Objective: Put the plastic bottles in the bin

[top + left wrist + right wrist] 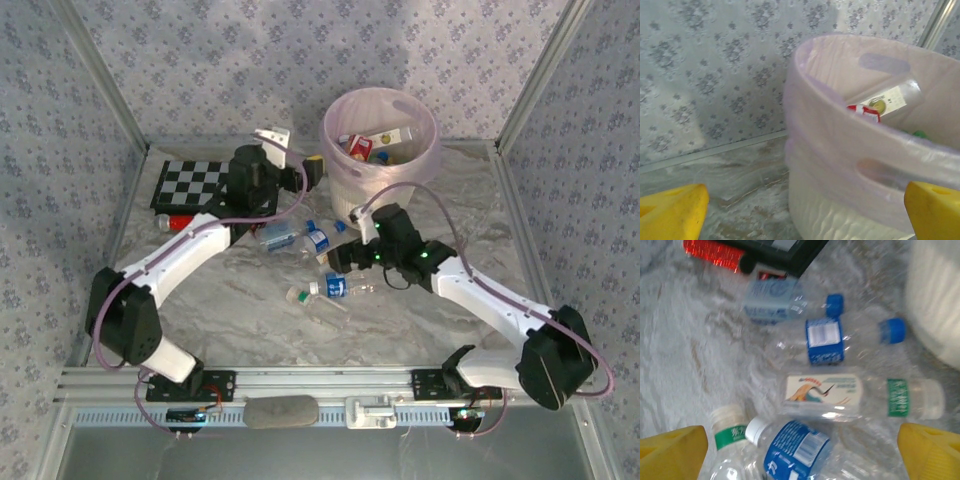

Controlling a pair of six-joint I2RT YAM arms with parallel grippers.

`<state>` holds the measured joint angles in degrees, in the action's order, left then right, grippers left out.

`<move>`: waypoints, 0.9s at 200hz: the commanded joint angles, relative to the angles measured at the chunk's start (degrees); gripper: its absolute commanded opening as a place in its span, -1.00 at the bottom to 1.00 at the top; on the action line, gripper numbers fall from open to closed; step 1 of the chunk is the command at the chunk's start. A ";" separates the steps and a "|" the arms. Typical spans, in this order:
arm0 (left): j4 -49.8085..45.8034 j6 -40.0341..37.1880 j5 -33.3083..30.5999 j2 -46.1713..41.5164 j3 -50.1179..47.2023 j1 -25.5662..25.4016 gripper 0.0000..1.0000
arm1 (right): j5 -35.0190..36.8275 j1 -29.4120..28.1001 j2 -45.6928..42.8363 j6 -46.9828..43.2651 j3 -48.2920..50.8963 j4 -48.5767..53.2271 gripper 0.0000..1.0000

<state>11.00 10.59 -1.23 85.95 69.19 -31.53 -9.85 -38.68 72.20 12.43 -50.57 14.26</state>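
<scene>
The bin (pixel 430 150), cream-white with a pink liner, stands at the back of the table and holds several bottles and cartons. My left gripper (pixel 295 153) hovers just left of it, open and empty. In the left wrist view the bin (pixel 840 165) rises close ahead between the yellow fingertips (pixel 672 212), with a clear bottle (pixel 892 100) inside. Several plastic bottles (pixel 322 289) lie on the marble table in front of the bin. My right gripper (pixel 336 262) is over them, open. In the right wrist view the right gripper (pixel 802 455) is above a white-capped, blue-labelled bottle (pixel 790 452), touching nothing. A white-labelled bottle (pixel 825 395) and a blue-capped one (pixel 825 340) lie beyond.
A black-and-white chessboard (pixel 192 183) lies at the back left, with a red stick (pixel 178 222) at its near edge. That stick (pixel 712 252) also shows by the chessboard's corner (pixel 785 250) in the right wrist view. Metal frame posts and patterned walls enclose the table.
</scene>
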 commanded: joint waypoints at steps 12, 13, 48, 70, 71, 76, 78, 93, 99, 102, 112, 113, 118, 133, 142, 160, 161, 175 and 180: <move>3.05 4.50 -6.30 -6.39 -7.79 2.93 1.00 | 0.53 -5.12 4.67 -4.00 -4.47 6.73 0.98; 3.05 4.64 -6.49 -6.53 -8.08 3.03 1.00 | 0.53 -5.28 4.82 -4.08 -4.59 6.87 0.98; 3.60 10.42 -11.61 -11.64 -18.00 6.17 1.00 | -0.17 -10.77 9.83 -5.80 -7.67 10.03 0.92; 3.30 13.80 -12.71 -14.49 -23.13 8.79 1.00 | 0.38 -13.96 13.21 -6.65 -9.82 12.15 0.85; 3.22 13.95 -12.73 -14.63 -23.31 8.87 1.00 | 0.47 -14.16 13.55 -6.74 -9.99 12.36 0.84; 2.96 14.59 -12.57 -15.23 -24.23 9.54 1.00 | 0.52 -14.74 14.08 -6.86 -10.42 12.78 0.82; 2.86 14.84 -12.59 -15.45 -24.53 9.79 1.00 | 0.57 -14.89 14.47 -6.95 -10.60 13.00 0.82; 1.75 16.11 -12.20 -16.96 -26.90 11.57 1.00 | 0.38 -16.43 16.82 -7.41 -11.99 14.63 0.80; 1.13 16.45 -12.17 -17.50 -27.51 12.11 1.00 | 0.00 -16.88 17.68 -7.65 -12.62 15.26 0.79; 0.71 16.60 -12.21 -17.76 -27.79 12.44 1.00 | -0.21 -17.04 18.21 -7.74 -12.98 15.67 0.78; -0.67 17.00 -12.77 -18.55 -28.59 13.25 1.00 | -0.98 -17.61 19.75 -8.07 -14.10 16.97 0.75; -0.79 17.05 -12.89 -18.63 -28.67 13.29 1.00 | -1.01 -17.64 19.92 -8.09 -14.20 17.08 0.75; -1.33 17.17 -13.28 -18.95 -29.03 13.64 1.00 | -1.21 -17.89 20.66 -8.27 -14.65 17.70 0.74; -2.05 17.69 -13.89 -20.30 -30.34 14.68 1.00 | -1.32 -18.34 22.65 -8.79 -15.81 19.45 0.72; -1.83 18.20 -14.23 -21.07 -31.28 15.21 1.00 | -0.83 -18.49 23.81 -9.12 -16.45 19.90 0.71; -0.63 19.09 -14.50 -22.88 -33.23 15.92 1.00 | 1.60 -18.95 26.26 -9.69 -18.19 23.47 0.69; -0.55 19.10 -14.50 -22.95 -33.32 15.90 1.00 | 1.68 -18.96 26.34 -9.74 -18.70 23.63 0.69; 0.51 19.53 -15.04 -24.09 -34.60 15.94 1.00 | 3.78 -19.53 28.12 -10.33 -20.44 25.29 0.67; 0.66 19.71 -15.24 -24.36 -34.93 16.03 1.00 | 4.50 -19.75 28.70 -10.52 -20.76 25.52 0.67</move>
<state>10.09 28.42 -14.85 63.88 35.64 -15.81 -9.08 -57.43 98.30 3.97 -67.96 34.39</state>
